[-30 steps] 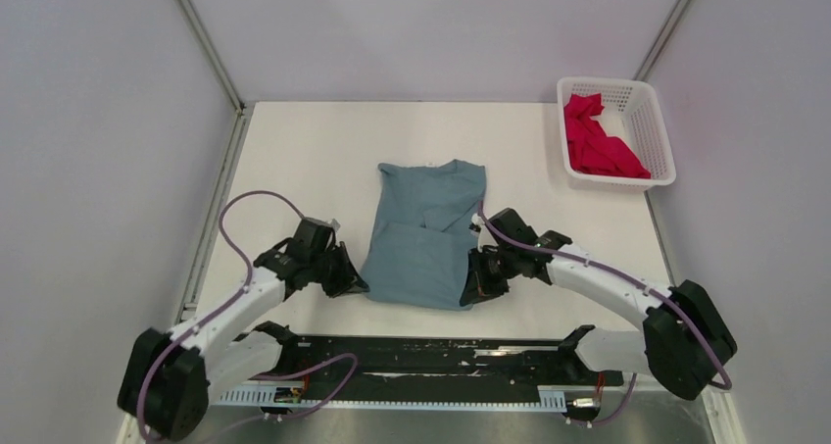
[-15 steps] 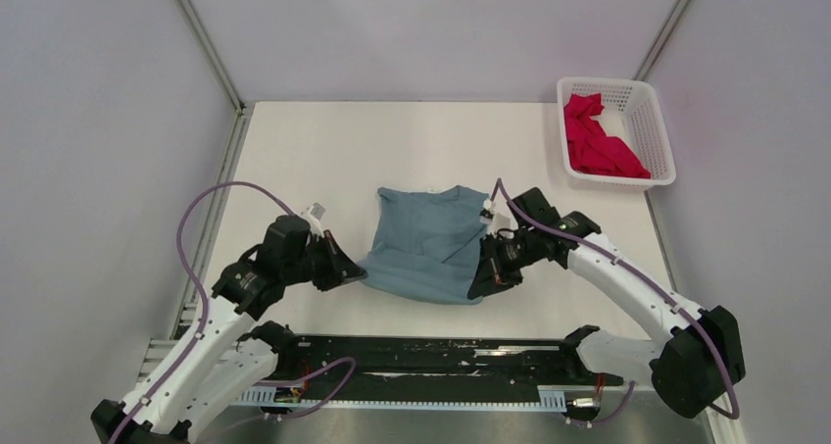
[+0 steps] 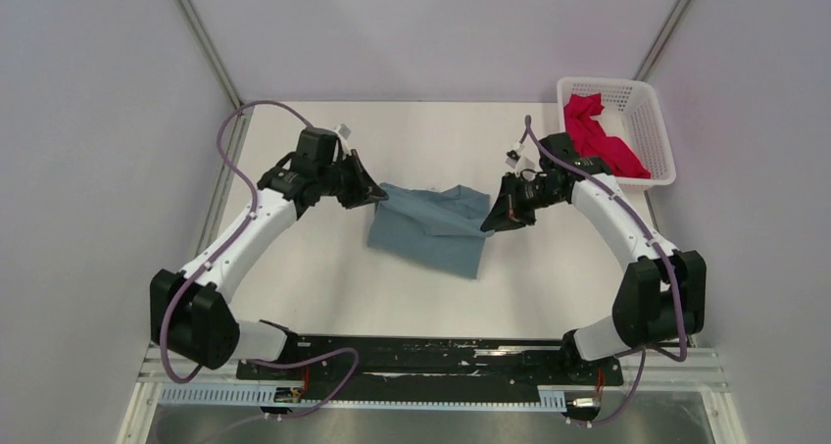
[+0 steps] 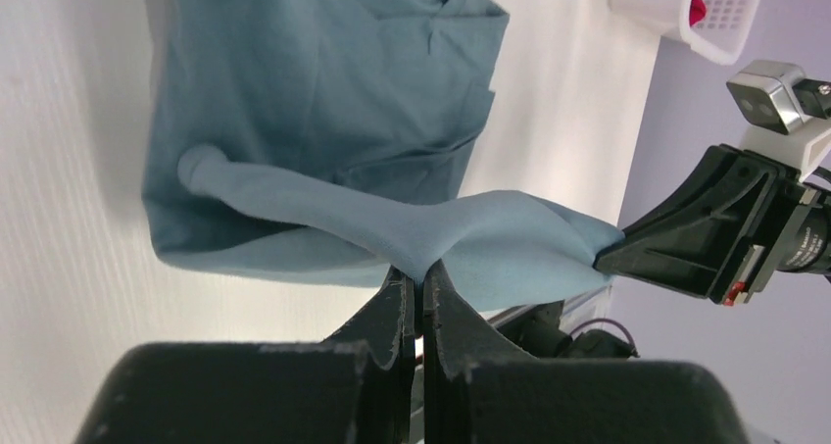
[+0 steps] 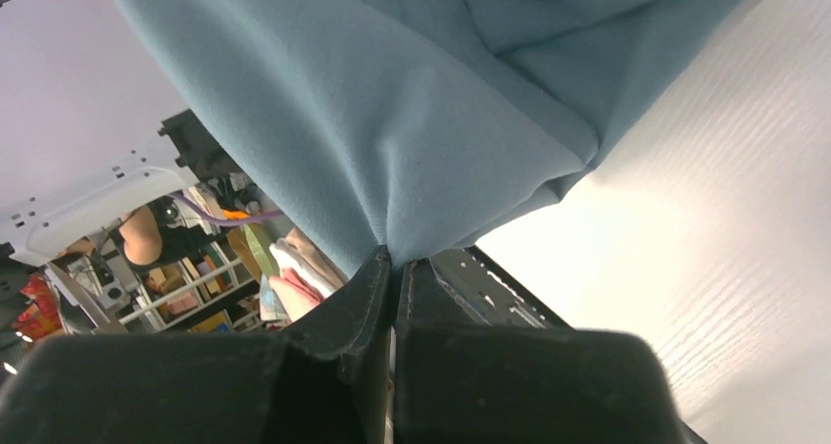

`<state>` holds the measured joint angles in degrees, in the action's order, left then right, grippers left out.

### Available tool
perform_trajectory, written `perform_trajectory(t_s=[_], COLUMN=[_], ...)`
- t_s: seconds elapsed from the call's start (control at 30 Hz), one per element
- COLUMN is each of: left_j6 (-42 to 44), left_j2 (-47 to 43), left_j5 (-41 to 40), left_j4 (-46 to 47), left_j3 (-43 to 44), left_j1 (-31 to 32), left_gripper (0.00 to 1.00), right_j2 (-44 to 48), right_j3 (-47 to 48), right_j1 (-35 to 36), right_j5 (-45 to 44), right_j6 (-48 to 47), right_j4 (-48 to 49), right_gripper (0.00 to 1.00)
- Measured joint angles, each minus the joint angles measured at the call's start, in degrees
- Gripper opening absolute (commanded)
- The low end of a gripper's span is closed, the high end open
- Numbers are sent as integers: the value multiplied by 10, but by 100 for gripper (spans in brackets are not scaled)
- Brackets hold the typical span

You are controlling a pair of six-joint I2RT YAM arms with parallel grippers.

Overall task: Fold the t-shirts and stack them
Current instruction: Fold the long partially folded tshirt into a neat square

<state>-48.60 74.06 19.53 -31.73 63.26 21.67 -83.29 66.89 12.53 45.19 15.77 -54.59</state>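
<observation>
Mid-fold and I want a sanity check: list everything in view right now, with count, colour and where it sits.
blue-grey t-shirt: one, dusty blue-grey, middle of the table, one edge raised between the two grippers, the rest lying flat
pink t-shirt: one, crimson-pink, bunched inside the basket
basket: one, white plastic lattice, far right corner of the table
table: one, white, under the shirt and basket
rail: one, black, along the near edge at the arm bases
left gripper: one, black, shut on the blue-grey t-shirt at its left end
right gripper: one, black, shut on the blue-grey t-shirt at its right end
</observation>
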Motion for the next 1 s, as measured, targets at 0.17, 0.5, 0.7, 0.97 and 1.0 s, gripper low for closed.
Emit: perform_trajectory(t_s=[0.17, 0.5, 0.7, 0.97, 1.0], left_j6=[23, 45, 60, 70, 71], left_j2=[98, 252, 345, 439, 443], left_j5=[21, 63, 69, 70, 70], left_j4=[12, 11, 7, 11, 9], left_j3=[85, 202, 267, 348, 355], left_j1=[-12, -49, -57, -64, -65], left_gripper=[0, 0, 9, 99, 99], right_j2=[-53, -173, -252, -338, -342], right_j3=[50, 130, 165, 237, 251], right_j1=[-28, -64, -70, -85, -88], right_j5=[9, 16, -2, -77, -95], right_j6=[-7, 5, 27, 62, 64], right_j4=[-4, 31, 75, 102, 103], right_gripper=[0, 2, 10, 82, 85])
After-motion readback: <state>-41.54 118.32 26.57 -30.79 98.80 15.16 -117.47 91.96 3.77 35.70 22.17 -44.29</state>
